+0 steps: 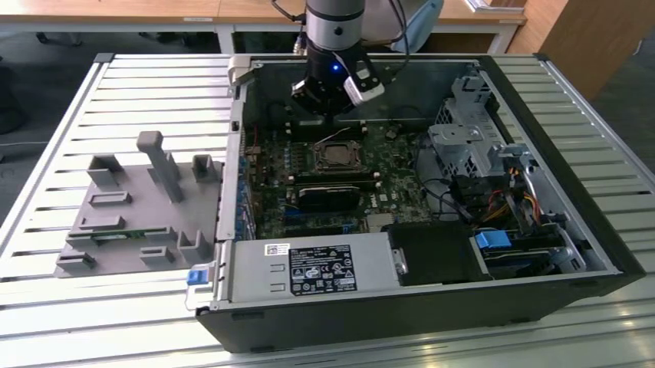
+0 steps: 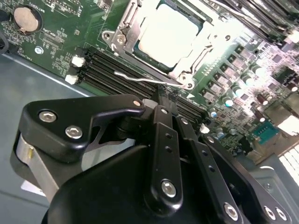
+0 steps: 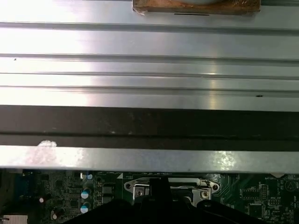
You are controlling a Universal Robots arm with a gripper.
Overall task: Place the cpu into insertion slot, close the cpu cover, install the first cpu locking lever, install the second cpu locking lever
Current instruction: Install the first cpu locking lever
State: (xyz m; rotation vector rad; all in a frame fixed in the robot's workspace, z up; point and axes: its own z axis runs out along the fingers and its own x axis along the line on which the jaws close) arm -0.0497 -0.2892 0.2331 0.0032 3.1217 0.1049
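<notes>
The cpu (image 2: 170, 35), a square chip with a silver top, lies in the socket on the green board. The cpu cover (image 2: 125, 33), a grey metal frame, lies flat around it. A thin wire locking lever (image 2: 140, 78) runs along the socket edge closest to my gripper (image 2: 161, 95). The black fingers are shut together, with their tips right at this lever's wire. In the exterior view the gripper (image 1: 330, 103) hangs over the far part of the board, just behind the socket (image 1: 336, 156), and a wire lever (image 1: 333, 138) stands up slightly there. The first wrist view shows the socket edge (image 3: 170, 186).
The board sits inside an open black computer case (image 1: 573, 230) on a slatted metal table (image 1: 153, 77). A power supply (image 1: 307, 268) stands at the near side and a drive cage with cables (image 1: 481, 153) at the exterior view's right. A grey fixture (image 1: 133, 207) lies on the exterior view's left.
</notes>
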